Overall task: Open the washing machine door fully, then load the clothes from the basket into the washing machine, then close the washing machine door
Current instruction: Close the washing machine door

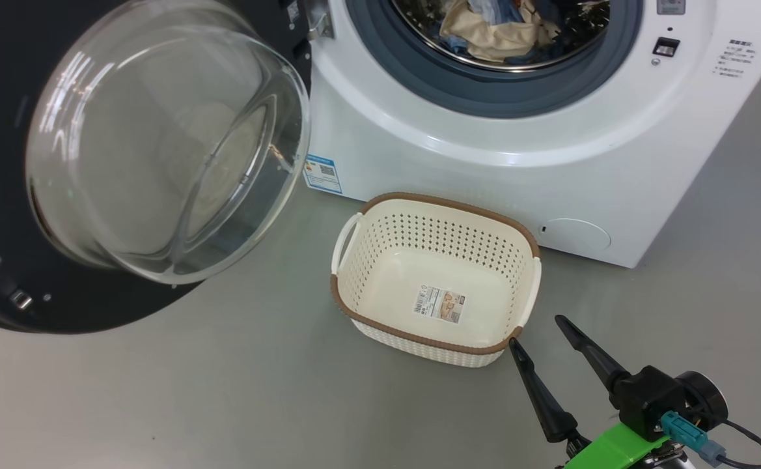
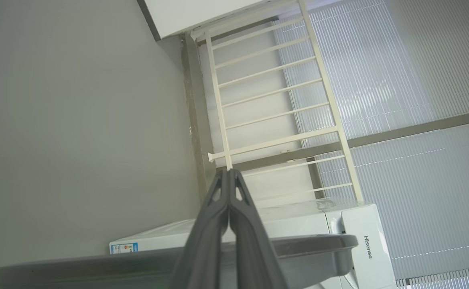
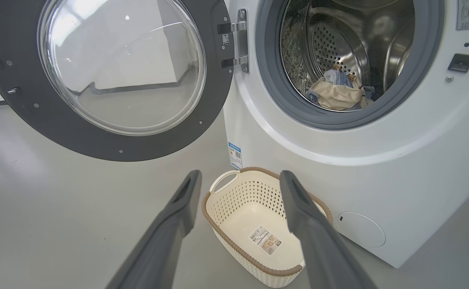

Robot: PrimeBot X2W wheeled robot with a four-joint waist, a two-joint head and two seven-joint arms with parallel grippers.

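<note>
Grey floor [image 1: 224, 391] beneath cream basket [image 1: 432, 234]

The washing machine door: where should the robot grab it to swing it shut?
Probably the black rim at the door's free edge, farthest from the hinge, from the robot's left. That edge swings easiest and looks thin enough to pinch; the bulging glass is too wide.

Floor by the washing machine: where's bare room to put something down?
The widest bare floor lies in front of the open washing machine door and the basket. Another strip runs right of the washing machine. It's tight between basket and machine front, and by the right claw at the basket's corner.
</note>
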